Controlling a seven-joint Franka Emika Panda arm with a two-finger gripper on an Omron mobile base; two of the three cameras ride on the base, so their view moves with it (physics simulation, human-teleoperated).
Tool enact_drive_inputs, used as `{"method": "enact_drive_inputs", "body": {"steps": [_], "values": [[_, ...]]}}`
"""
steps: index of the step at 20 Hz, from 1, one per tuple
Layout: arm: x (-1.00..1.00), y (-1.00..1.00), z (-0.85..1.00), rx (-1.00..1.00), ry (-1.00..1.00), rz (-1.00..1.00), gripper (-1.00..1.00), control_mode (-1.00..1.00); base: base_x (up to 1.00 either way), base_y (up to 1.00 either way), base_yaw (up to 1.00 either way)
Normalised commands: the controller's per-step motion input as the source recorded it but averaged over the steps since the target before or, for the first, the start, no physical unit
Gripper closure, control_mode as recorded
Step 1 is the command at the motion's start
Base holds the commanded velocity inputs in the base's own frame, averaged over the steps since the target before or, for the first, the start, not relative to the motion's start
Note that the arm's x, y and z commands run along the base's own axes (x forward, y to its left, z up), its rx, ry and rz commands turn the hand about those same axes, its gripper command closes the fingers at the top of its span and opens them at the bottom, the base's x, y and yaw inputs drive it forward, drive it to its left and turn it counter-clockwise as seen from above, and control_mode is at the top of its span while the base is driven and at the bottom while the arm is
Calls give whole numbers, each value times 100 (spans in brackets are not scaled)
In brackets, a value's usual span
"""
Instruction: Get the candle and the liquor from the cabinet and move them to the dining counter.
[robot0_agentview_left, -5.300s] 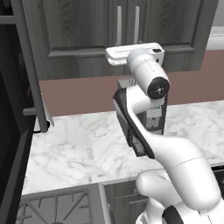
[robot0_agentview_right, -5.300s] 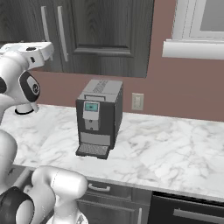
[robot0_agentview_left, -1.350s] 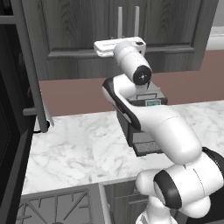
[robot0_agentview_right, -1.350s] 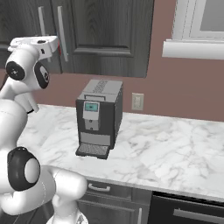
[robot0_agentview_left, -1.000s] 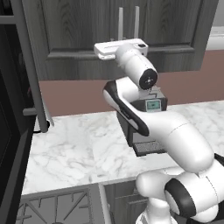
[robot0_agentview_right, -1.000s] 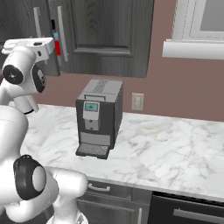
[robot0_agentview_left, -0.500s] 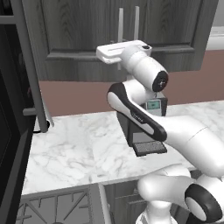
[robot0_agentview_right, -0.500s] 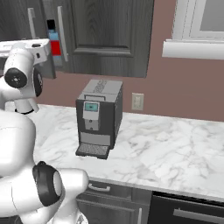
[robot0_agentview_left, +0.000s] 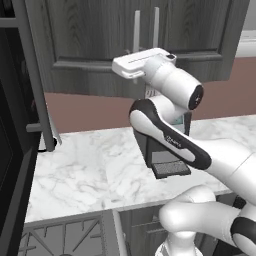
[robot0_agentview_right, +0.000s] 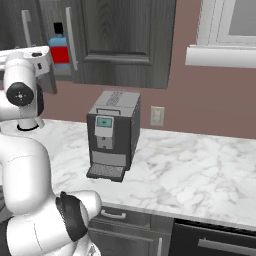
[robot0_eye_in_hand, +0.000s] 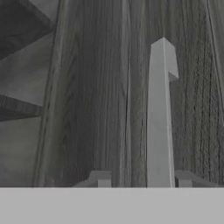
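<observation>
You are opening the cabinet (robot0_agentview_left: 95, 45): the gripper (robot0_eye_in_hand: 142, 181), half apart, is straddling the door handle (robot0_eye_in_hand: 159, 113). Next, clamp it and pull outward.

No text, label or number is readable anywhere; the coffee machine (robot0_agentview_right: 112, 135) screen stays an illegible blur.

Cabinet (robot0_agentview_left: 90, 35) dark grey wood-grain, silver bar handles (robot0_agentview_left: 155, 25). Liquor (robot0_agentview_right: 60, 50) light-blue body, red band, black cap. Bench (robot0_agentview_right: 190, 172) white, grey-veined marble. Wall (robot0_agentview_right: 185, 95) brownish-pink.
</observation>
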Motion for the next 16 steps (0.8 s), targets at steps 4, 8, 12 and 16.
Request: {"method": "enact_drive_inputs", "body": {"steps": [4,8,12,16], "values": [[-79,66,0,-2,0,6,100,-100,0,0,0],[-88,62,0,-1,0,5,100,-100,0,0,0],[-82,65,0,-2,0,5,100,-100,0,0,0],[-62,69,0,-3,5,8,100,-100,0,0,0]]}}
